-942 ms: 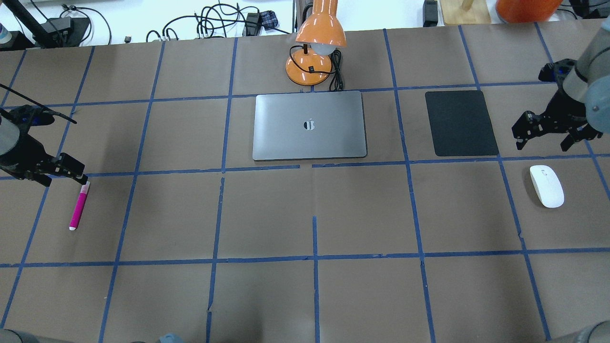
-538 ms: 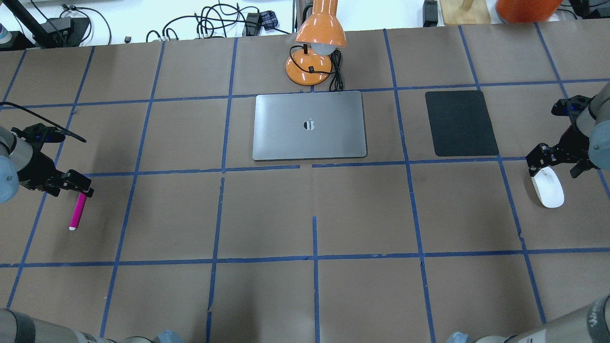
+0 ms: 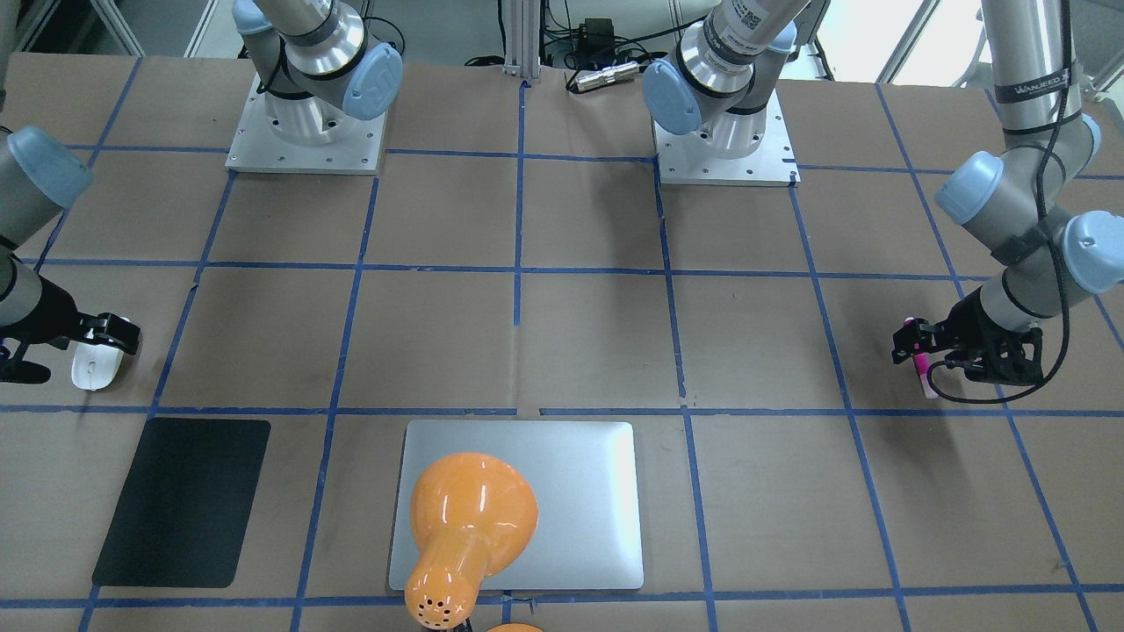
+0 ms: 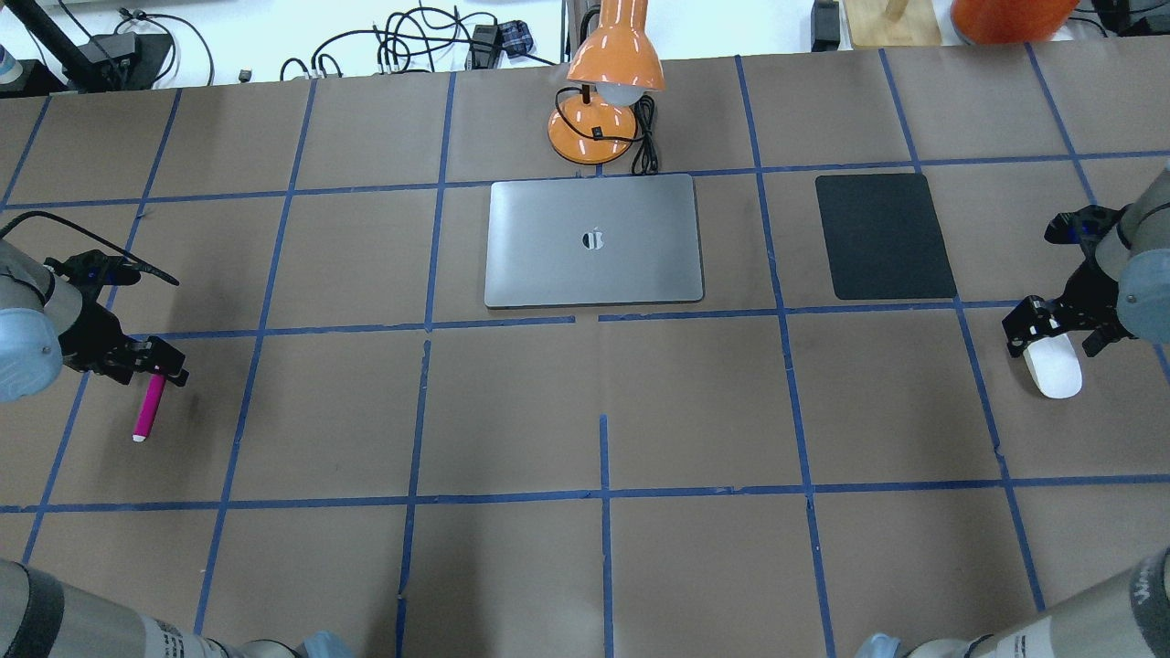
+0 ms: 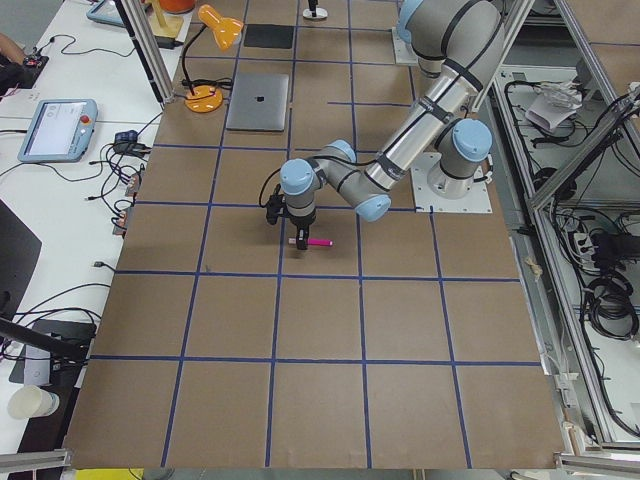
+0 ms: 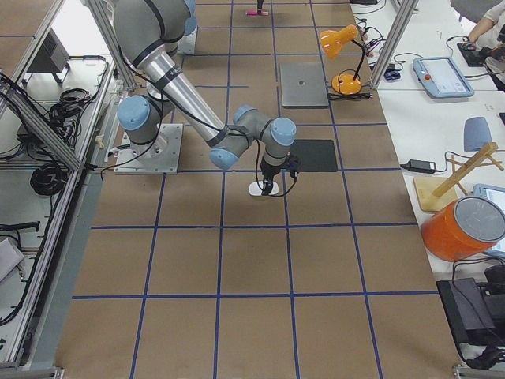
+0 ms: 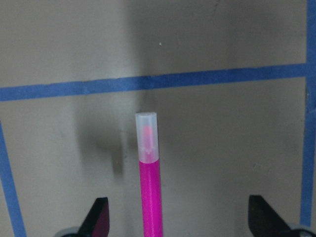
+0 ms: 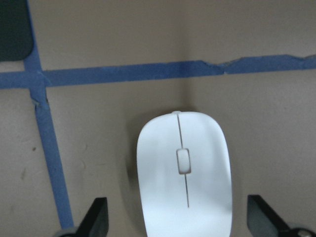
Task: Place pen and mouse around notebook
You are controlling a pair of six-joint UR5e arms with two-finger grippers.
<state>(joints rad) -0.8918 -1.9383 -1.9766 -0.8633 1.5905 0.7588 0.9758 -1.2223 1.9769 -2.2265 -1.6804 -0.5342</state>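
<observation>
Over taped tabletop point(image 4: 512, 411), just dropped to straddle pen point(image 4: 146, 413) with left gripper point(image 4: 154, 366), mouse point(image 4: 1053, 375) with right gripper point(image 4: 1051, 336) (both spread apart, seemingly not touching); clamping next.

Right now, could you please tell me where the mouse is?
In the overhead view the mouse lies near the table's right edge, right of the black mat and nearer the robot, between the fingers of the open right gripper.

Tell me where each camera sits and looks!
Front-facing: across the table, facing the arm bases.
Overhead: behind robot, looking down; left arm, right arm show.
Exterior left: table's end, left arm nearest.
Exterior right: opposite end, right arm nearest.
Left wrist: on left gripper, above pen.
Right wrist: on right gripper, above mouse.
Front-facing and overhead share the notebook.
</observation>
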